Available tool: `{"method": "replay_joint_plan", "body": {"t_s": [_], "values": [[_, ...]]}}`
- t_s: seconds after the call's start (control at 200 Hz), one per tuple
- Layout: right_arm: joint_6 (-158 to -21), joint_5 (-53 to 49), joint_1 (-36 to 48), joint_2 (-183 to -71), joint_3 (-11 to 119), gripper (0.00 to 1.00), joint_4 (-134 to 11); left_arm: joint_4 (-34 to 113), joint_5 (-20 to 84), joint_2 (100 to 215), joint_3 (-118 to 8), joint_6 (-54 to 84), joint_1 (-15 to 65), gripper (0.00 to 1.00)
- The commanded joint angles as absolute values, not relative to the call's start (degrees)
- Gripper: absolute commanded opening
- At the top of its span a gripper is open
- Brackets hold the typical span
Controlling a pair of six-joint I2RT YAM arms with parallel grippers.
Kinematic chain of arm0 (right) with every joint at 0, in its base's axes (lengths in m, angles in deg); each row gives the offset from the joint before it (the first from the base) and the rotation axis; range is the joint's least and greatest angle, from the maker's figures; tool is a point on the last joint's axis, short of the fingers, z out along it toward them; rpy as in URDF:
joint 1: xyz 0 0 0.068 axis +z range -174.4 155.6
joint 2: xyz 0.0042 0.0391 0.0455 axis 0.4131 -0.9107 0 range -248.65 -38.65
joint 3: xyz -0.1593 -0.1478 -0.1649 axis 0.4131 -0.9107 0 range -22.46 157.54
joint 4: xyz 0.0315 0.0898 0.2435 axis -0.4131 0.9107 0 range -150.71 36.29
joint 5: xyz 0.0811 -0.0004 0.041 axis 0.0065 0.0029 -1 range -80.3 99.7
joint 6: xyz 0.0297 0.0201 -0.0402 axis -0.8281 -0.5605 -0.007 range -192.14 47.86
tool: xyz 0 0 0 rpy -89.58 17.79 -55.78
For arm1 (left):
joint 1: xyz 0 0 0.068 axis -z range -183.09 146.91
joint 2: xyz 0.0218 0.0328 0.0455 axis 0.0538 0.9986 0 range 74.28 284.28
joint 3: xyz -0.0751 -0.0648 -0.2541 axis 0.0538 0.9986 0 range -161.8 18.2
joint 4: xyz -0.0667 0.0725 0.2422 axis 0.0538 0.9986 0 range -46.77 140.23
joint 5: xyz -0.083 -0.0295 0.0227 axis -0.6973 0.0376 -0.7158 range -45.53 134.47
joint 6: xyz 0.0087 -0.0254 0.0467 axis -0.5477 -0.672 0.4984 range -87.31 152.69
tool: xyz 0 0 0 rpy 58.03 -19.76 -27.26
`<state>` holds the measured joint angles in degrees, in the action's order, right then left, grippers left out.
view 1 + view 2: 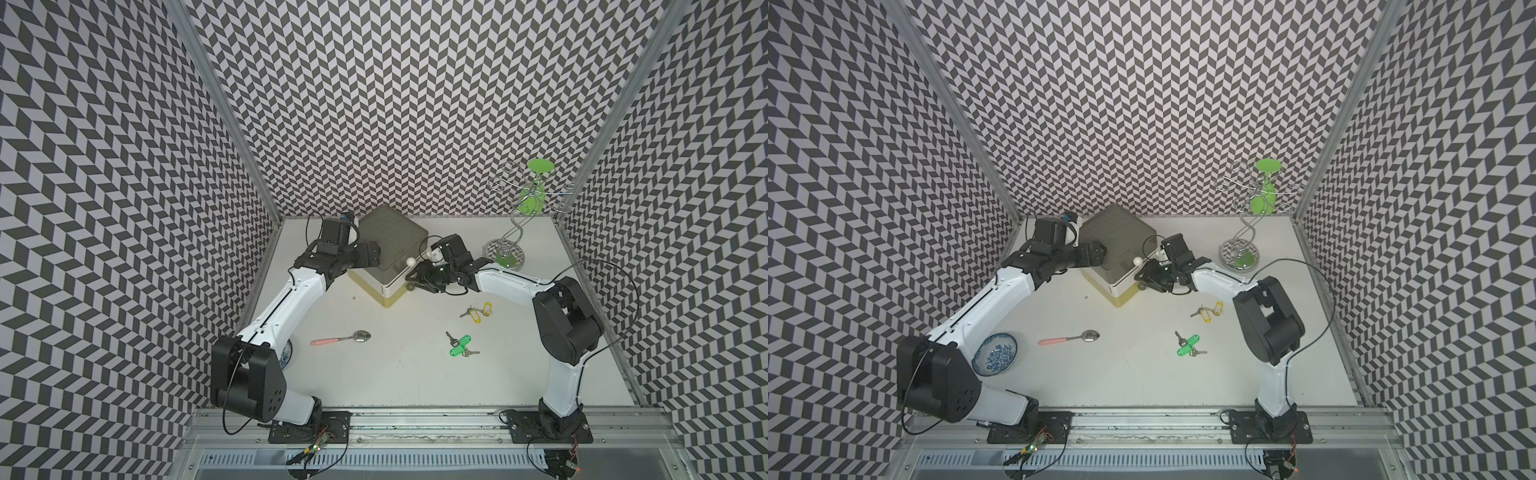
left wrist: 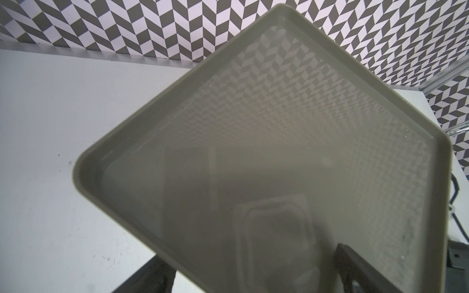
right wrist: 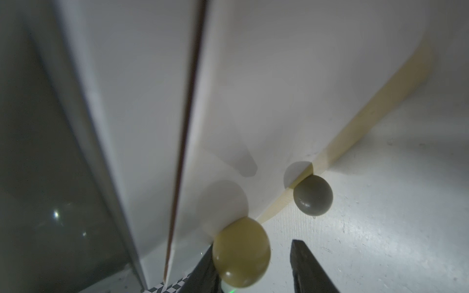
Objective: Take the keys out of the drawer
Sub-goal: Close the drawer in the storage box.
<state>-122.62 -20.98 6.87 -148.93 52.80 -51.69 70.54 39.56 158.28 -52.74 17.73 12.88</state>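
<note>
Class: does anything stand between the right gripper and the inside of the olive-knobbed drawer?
Yes: that drawer's white front, which is shut. The right gripper has its open jaws around the olive knob. What the drawer holds is hidden.

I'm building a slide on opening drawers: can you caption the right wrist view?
Right pincer open around the olive knob of a white drawer front, a grey knob nearby.

No text, label, brand or number can be read anywhere; the tags (image 1: 461,345) on the keys (image 1: 468,311) are shown too small.
</note>
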Motion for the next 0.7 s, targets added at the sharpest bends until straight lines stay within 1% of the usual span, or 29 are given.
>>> {"method": "replay_joint_plan", "body": {"t_s": [0.0,0.15,0.17,0.225,0.24,0.26,0.416,0.576,0.696], "values": [[-123.8,-20.8,6.3,-149.4,48.8,0.49,-64.3,73.9,39.9,160.1,-50.8,20.6,12.4,1.0],[-124.4,-23.8,5.6,-147.9,42.7,0.53,-69.4,74.1,39.7,160.1,-50.6,20.9,11.9,1.0],[-124.7,-24.4,5.6,-147.8,41.8,0.55,-70.5,74.1,39.6,160.1,-50.6,20.9,11.8,1.0],[-125.2,-25.5,5.4,-147.2,39.7,0.57,-73.9,74.0,39.6,160.0,-50.5,20.9,11.7,1.0],[-125.3,-25.5,5.4,-147.1,39.3,0.62,-74.5,74.1,39.6,160.0,-50.4,20.9,11.7,1.0],[-125.5,-25.6,5.5,-147.0,38.9,0.63,-75.1,74.1,39.6,160.1,-50.4,20.9,11.7,1.0],[-126.2,-26.9,5.5,-149.2,38.1,0.63,-77.6,74.0,39.6,160.0,-49.8,21.1,11.6,1.0],[-127.0,-26.0,5.2,-147.6,34.8,0.63,-80.3,74.0,39.2,160.0,-49.8,21.0,11.5,1.0],[-128.0,-28.4,4.4,-149.4,34.3,0.63,-83.2,74.0,39.1,160.1,-49.9,20.9,11.5,1.0]]}}
